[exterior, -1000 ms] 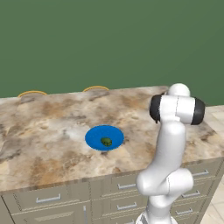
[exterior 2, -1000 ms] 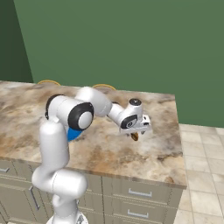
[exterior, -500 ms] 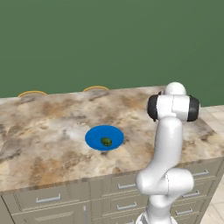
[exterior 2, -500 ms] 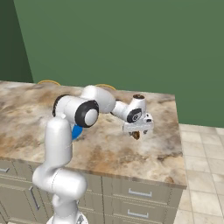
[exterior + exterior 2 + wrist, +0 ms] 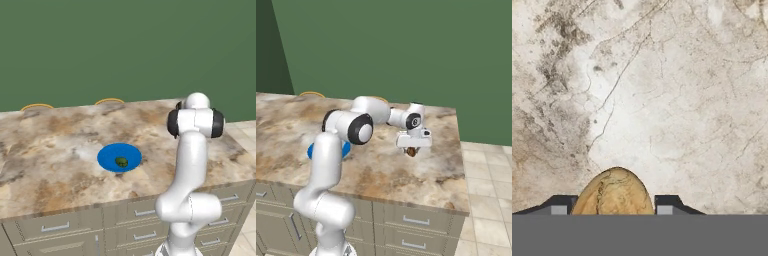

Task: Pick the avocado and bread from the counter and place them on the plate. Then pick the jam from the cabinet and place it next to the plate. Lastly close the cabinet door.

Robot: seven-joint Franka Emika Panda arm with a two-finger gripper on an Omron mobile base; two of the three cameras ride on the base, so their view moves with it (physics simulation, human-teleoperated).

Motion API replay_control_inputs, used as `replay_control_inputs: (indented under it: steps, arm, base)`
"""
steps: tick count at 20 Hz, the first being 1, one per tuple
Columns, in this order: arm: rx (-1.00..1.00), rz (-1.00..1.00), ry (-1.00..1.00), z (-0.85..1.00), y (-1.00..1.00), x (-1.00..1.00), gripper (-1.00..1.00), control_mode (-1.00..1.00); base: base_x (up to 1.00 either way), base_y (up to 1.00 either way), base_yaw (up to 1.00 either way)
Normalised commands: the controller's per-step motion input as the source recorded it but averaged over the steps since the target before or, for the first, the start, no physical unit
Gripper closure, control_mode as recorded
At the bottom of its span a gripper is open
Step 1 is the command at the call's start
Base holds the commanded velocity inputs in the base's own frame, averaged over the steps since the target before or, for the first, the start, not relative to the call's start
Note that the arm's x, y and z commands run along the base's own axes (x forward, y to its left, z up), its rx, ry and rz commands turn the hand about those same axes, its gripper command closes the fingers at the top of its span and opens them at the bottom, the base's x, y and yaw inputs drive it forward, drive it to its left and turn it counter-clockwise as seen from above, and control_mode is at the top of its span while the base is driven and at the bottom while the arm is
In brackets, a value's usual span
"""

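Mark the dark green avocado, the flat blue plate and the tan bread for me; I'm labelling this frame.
Dark green avocado (image 5: 121,161): left base view, its top.
Flat round blue plate (image 5: 107,155): left base view, bare left part.
Tan-brown rounded bread (image 5: 614,195): hand view, its crust centre.

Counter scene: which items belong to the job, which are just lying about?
Job:
- avocado, on the plate
- bread, between the fingers of the gripper
- counter

Lying about:
- two yellow-rimmed things at the counter's far edge; cannot tell what they are
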Motion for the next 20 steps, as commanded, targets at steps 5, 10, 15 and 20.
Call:
replay_control_inputs:
  steps: [5, 10, 15, 20]
  arm:
    - [0.13, 0.00, 0.01, 0.38, 0.01, -0.80, 1.00, -1.00]
    - [0.03, 0.00, -0.03, 0.50, 0.42, -0.82, 1.00, -1.00]
    - [0.00, 0.00, -0.05, 0.54, 0.81, -0.74, 1.00, -1.00]
    - [-0.01, 0.00, -0.02, 0.54, 0.86, -0.64, 1.00, -1.00]
  base:
    - [0.00, 0.00, 0.00]
    - [0.00, 0.00, 0.00]
    - [0.00, 0.00, 0.00]
    - [0.00, 0.00, 0.00]
